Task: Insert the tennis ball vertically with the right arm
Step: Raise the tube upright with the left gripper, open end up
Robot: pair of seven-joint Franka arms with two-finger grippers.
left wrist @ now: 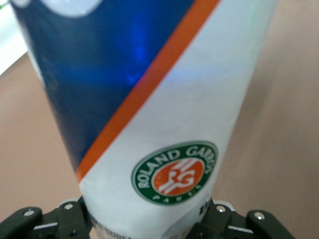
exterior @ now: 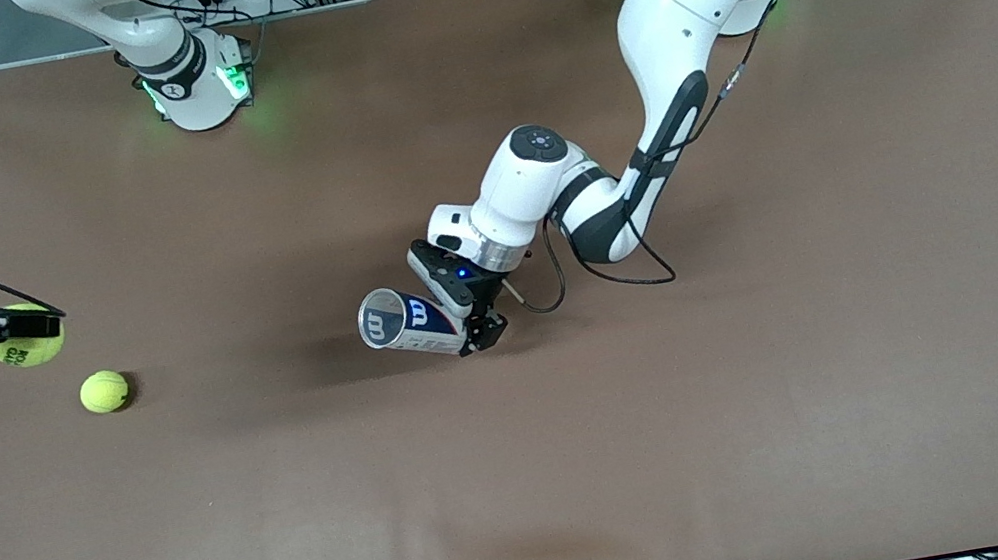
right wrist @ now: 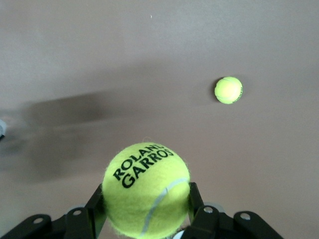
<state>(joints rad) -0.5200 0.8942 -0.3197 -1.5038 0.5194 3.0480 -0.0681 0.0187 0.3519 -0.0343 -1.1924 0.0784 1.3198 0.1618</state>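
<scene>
My right gripper (exterior: 22, 334) is shut on a yellow-green tennis ball (exterior: 26, 342) marked ROLAND GARROS, held in the air above the table at the right arm's end; in the right wrist view the ball (right wrist: 146, 189) sits between the fingers (right wrist: 195, 199). My left gripper (exterior: 477, 319) is shut on a blue, white and orange ball can (exterior: 410, 323), tilted over the table's middle with its open mouth (exterior: 377, 321) toward the right arm's end. The can (left wrist: 149, 109) fills the left wrist view.
A second tennis ball (exterior: 104, 392) lies on the brown table (exterior: 779, 375) well below the held ball, farther from the front camera; it also shows in the right wrist view (right wrist: 228, 90). The arm bases stand along the table's edge farthest from the camera.
</scene>
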